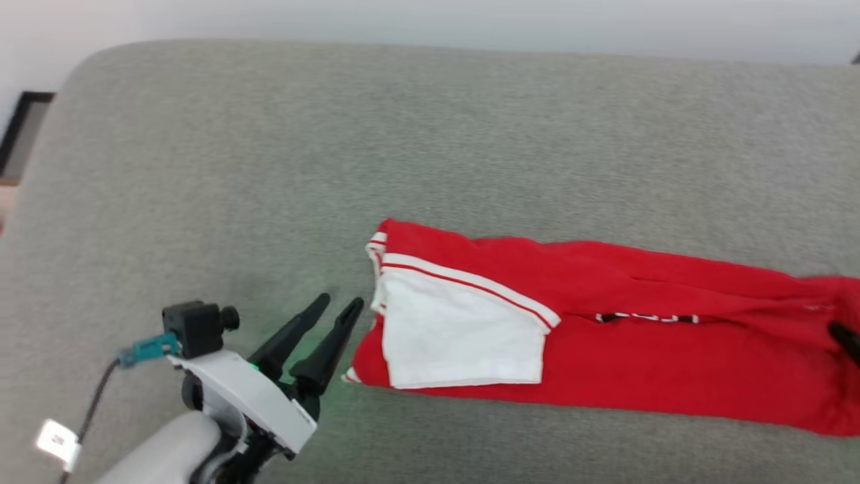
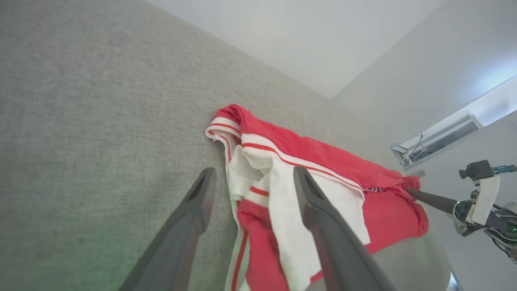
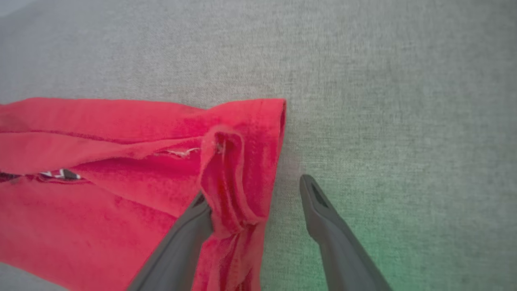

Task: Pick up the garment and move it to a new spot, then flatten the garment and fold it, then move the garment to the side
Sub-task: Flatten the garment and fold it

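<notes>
Left end effector [image 1: 341,300] and right end effector [image 3: 253,188] stand open. Neither needs to back off, since the garment [image 1: 638,363] isn't snagged between its fingers.

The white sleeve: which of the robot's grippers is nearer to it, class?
Left. The left gripper is right beside the white sleeve at one end of the red shirt; the right gripper is at the opposite end, far from the sleeve.

Head camera looks steeply down from above on the grey woven fabric surface [image 1: 201,168], left wrist camera sits low and close at the white-sleeved end of the folded red knit shirt [image 1: 638,376] facing along it, right wrist camera close above its opposite end; all share the shirt.
</notes>
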You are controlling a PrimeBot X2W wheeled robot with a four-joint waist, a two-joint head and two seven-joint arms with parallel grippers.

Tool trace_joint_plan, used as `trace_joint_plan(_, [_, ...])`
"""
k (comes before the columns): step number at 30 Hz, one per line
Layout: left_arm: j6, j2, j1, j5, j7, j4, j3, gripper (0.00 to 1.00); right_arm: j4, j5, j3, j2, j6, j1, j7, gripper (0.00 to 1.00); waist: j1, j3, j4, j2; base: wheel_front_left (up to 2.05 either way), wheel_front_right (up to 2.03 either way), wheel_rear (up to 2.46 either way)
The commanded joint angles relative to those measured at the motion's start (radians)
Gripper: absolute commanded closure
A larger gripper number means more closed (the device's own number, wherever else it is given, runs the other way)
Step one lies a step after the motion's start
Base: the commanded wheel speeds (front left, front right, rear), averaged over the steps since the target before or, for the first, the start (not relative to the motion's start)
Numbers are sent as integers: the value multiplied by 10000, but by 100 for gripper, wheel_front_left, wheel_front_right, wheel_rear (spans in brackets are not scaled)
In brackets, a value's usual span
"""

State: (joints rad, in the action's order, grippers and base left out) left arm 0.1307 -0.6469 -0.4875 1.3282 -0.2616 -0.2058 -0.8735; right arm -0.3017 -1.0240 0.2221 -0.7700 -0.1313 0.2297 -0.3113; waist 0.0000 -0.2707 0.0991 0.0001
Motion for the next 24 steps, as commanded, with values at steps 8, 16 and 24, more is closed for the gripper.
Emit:
trace_joint_plan(8, [-24,1859,1303,-3021,-35,-956,2721,0,-579,-465,-356,315,9,-475,-1749,0,0,234,1092,-1,0,0,0])
trace_joint_plan(16, [-27,3469,2426,-7258,-24,-447,6163,0,-626,-128,-370,928,-34,-393,-3173,0,0,289,1338,-1,0,0,0])
trace_joint_plan(24, [-8,4405,3077,-10314,-25,198,7777,0,-679,584,-681,1628,-49,-199,-3523,100,0,222,1073,-1,0,0,0])
